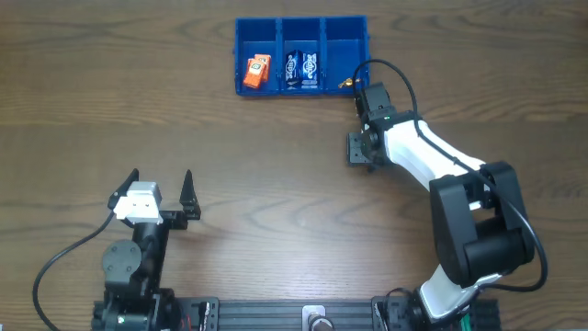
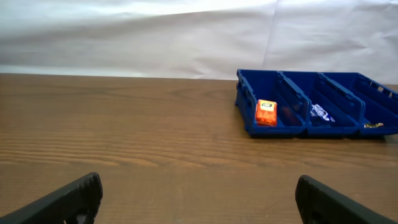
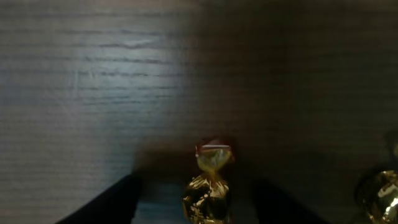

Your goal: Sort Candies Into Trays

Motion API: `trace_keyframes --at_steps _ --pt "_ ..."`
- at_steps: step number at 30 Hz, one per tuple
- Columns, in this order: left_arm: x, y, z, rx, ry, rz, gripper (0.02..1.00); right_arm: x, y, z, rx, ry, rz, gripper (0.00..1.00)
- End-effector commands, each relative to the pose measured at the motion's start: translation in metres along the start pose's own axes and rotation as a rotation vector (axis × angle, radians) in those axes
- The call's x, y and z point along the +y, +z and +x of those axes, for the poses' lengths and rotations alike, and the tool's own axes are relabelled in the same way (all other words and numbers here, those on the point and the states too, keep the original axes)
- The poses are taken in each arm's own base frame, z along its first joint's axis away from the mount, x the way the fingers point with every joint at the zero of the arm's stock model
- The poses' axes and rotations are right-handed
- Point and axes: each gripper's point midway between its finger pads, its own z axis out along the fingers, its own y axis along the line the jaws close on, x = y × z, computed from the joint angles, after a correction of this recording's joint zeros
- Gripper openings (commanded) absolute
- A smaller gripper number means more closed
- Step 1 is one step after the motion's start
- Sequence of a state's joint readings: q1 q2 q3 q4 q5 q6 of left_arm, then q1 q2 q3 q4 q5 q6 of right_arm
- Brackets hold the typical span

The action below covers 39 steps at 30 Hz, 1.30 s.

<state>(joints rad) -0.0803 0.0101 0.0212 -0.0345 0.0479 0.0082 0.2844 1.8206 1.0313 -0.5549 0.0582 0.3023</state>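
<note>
Wood-grain laminate, brown and streaked lengthwise, covers the desk (image 1: 110, 83). Behind it in the left wrist view hangs a smooth white backdrop (image 2: 155, 37). The right arm (image 1: 432, 161), in glossy white shells with black joints, stretches from its base towards the far side of the desk.

A blue plastic tray (image 1: 280, 37), rectangular with two straight dividers making three long compartments, sits at the far middle of the desk.

The left pincer (image 1: 161, 188) hangs near its own base. Its two black, tapered fingers are spread wide with nothing between them. The right pincer (image 1: 361, 149) points down over bare desk, just in front of the tray's right-hand corner. In the right wrist view its dark fingers stand apart on either side of a candy. They do not touch it.

Two blue-wrapped candies (image 1: 301, 69) with crinkled, printed wrappers lie in the tray's middle compartment. Two boxy orange candies lie in the left compartment. A small gold-wrapped piece (image 1: 347, 83) rests at the near end of the right compartment.

Between the right pincer's fingers is a gold foil candy (image 3: 208, 196), rounded and creased, with a twisted neck and a small red tab. A second gold foil ball (image 3: 378, 196) lies on the wood near it.
</note>
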Motion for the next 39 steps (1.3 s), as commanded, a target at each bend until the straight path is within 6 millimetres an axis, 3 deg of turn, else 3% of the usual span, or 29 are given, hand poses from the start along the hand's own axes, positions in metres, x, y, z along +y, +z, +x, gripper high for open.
trace_keyframes --at_steps 1,13,16,19,22,25,28,30,34,39 --pt "0.003 0.001 0.017 0.052 0.015 -0.012 0.998 -0.006 0.007 0.004 0.019 0.012 0.026 0.463" --pt "0.003 0.001 0.017 0.052 0.015 -0.012 0.996 -0.010 0.007 0.005 0.024 0.027 0.029 0.036" --pt "0.003 0.001 0.017 0.052 0.015 -0.012 0.998 -0.008 0.000 0.003 0.014 0.031 0.014 0.036" --pt "0.003 0.001 0.017 0.052 0.015 -0.012 0.996 -0.001 -0.031 -0.007 -0.056 0.028 -0.016 0.036" --pt "0.003 0.001 0.017 0.052 0.015 -0.012 0.998 0.010 -0.088 -0.034 -0.214 0.020 -0.061 0.036" --pt "0.003 0.001 0.017 0.052 0.015 -0.012 0.998 0.016 -0.159 -0.081 -0.379 0.004 -0.063 0.036" --pt "0.003 0.001 0.017 0.052 0.015 -0.012 0.998 0.020 -0.206 -0.129 -0.485 -0.021 -0.040 0.036" --pt "0.003 0.001 0.017 0.052 0.015 -0.012 0.996 0.023 -0.223 -0.162 -0.529 -0.017 -0.012 0.034" --pt "0.003 0.001 0.017 0.052 0.015 -0.012 0.996 0.036 -0.216 -0.206 -0.531 -0.065 0.003 0.034" --pt "0.003 0.001 0.017 0.052 0.015 -0.012 0.998 0.046 -0.163 -0.236 -0.473 -0.085 0.022 0.036"
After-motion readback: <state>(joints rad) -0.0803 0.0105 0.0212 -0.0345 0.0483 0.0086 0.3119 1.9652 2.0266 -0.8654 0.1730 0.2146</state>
